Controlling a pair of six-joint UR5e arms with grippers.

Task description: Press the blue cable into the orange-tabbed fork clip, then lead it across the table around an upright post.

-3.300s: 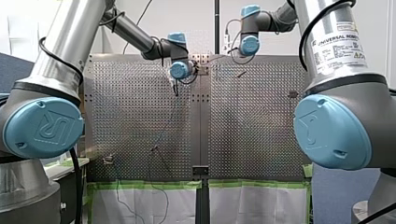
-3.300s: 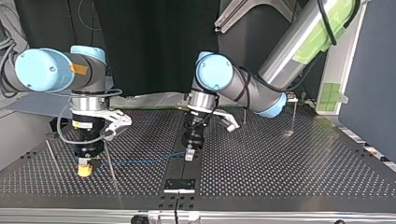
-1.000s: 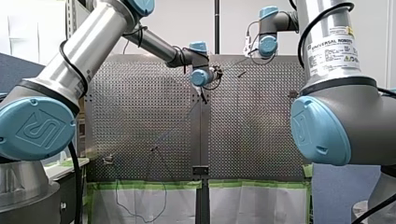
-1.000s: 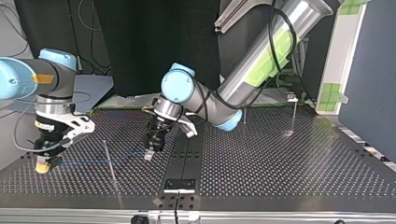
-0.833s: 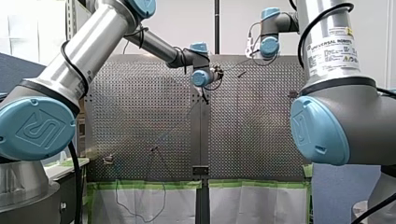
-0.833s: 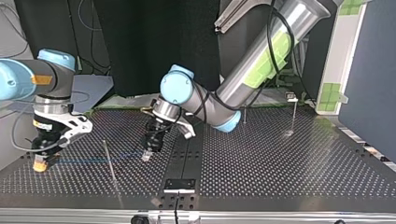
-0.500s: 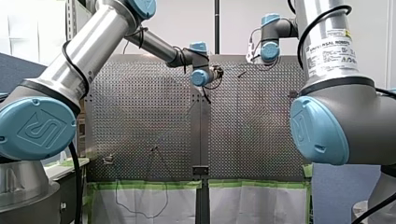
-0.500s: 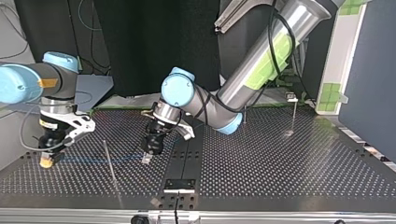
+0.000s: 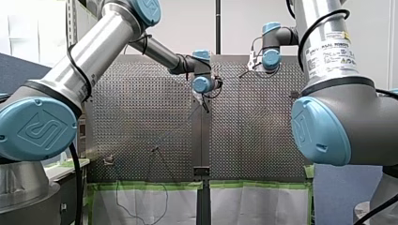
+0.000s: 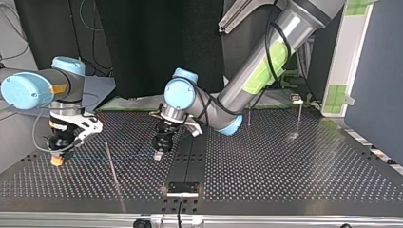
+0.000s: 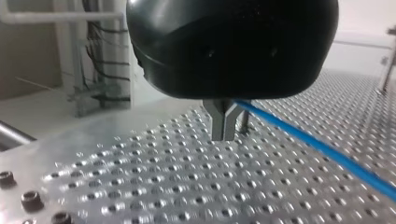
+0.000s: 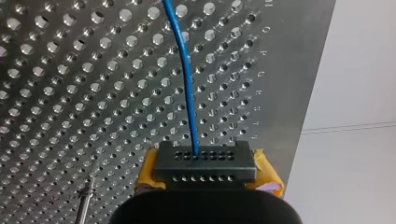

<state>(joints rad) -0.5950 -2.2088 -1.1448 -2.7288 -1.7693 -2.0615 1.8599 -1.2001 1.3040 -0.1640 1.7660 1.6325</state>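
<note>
Blue cable [image 12: 187,84] comes straight out of my right gripper [image 12: 205,161] in the right wrist view. It emerges from the middle of the black, hole-dotted tip, which has yellow pads [image 12: 267,175] on either side. That tip is clamped on the cable with no gap showing. In the top view this gripper stands low over the perforated table [image 10: 285,180] at the view's left. From there the cable stretches taut and nearly level, just above the plate, to my left gripper [image 10: 158,155] near the table's middle seam. On its way the line crosses a thin upright post [image 10: 110,162], which stands between the two grippers; I cannot tell on which side of the post the cable passes. In the left wrist view the metal fingers [image 11: 223,126] are pressed together, tips just above the plate. The cable leaves from the notch near their roots and slants away over the holes.
</note>
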